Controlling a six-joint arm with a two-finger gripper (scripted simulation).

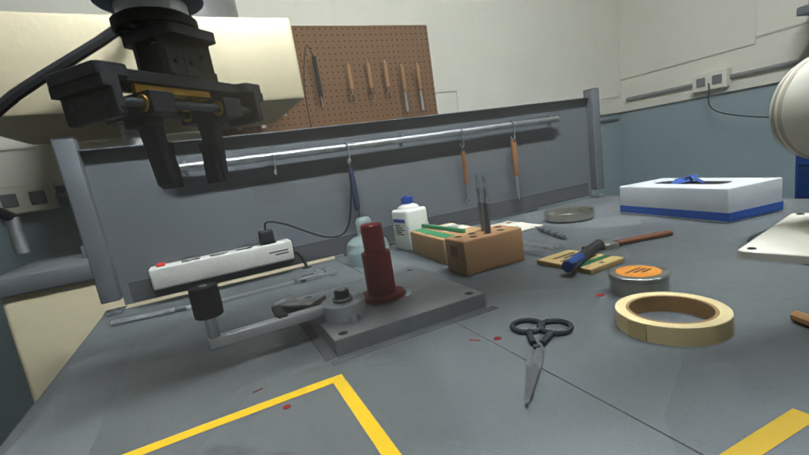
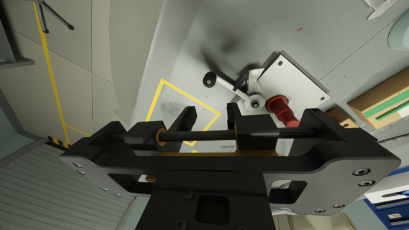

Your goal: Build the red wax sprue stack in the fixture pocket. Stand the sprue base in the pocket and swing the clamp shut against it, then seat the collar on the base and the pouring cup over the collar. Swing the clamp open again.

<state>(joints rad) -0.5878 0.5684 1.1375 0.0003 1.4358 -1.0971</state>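
On the grey fixture plate (image 1: 407, 308) at the middle of the bench the red wax stack (image 1: 378, 263) stands upright in the pocket, a narrower top piece over a wider body and a flanged foot. The clamp arm (image 1: 266, 322) reaches left from its pivot (image 1: 341, 295) to a black knob (image 1: 203, 301), its jaw beside the stack's foot. My gripper (image 1: 191, 178) hangs high above the bench, up and left of the stack and over the knob end of the arm, open and holding nothing. From the wrist camera the stack (image 2: 282, 111) and the knob (image 2: 209, 80) show below the fingers (image 2: 211, 114).
A wooden tool block (image 1: 483, 249) and a white bottle (image 1: 408, 223) stand right of the fixture. A power strip (image 1: 222, 263) lies behind the clamp arm. Scissors (image 1: 537, 353) and a tape roll (image 1: 674, 318) lie to the right, and a yellow-marked square (image 1: 294, 419) lies near.
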